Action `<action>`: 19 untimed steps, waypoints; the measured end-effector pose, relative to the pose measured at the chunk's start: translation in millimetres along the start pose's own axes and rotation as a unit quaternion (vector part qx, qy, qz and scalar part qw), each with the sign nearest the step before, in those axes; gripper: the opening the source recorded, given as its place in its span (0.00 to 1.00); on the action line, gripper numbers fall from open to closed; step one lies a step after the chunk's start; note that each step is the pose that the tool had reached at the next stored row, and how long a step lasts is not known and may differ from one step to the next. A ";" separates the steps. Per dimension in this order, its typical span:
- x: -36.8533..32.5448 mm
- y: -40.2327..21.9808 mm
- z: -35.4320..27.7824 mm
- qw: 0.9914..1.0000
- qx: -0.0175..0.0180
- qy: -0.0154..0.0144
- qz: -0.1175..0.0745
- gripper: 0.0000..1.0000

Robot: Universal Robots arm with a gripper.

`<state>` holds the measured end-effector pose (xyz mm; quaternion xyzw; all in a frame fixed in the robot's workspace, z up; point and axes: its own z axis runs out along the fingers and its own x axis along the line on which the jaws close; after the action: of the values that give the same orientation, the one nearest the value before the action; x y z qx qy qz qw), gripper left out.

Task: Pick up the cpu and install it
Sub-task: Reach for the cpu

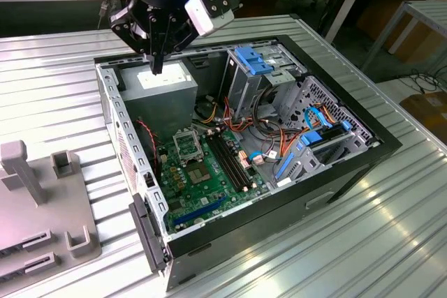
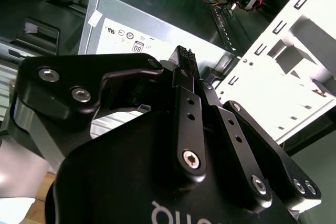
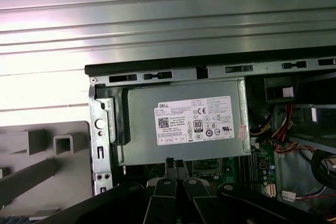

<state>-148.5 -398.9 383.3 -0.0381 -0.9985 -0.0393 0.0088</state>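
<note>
Cpu (image 1: 198,175) sits on the motherboard (image 1: 209,197) in your exterior view; both wrist views show the gripper (image 3: 174,162) pinched together over the power supply (image 3: 184,90)

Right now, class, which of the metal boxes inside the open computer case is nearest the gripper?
The grey power supply with the white label: the gripper hangs right above it. The drive cage with blue clips stands farther toward the exterior view's right.
</note>
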 end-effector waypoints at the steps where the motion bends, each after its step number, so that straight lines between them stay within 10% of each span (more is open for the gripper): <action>1: 0.4 0.0 0.1 1.000 0.000 0.000 0.000 0.11; 19: 7.7 -0.7 1.3 1.000 -0.002 0.003 0.000 0.11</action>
<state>-156.2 -398.9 382.1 -0.0382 -0.9983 -0.0413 0.0115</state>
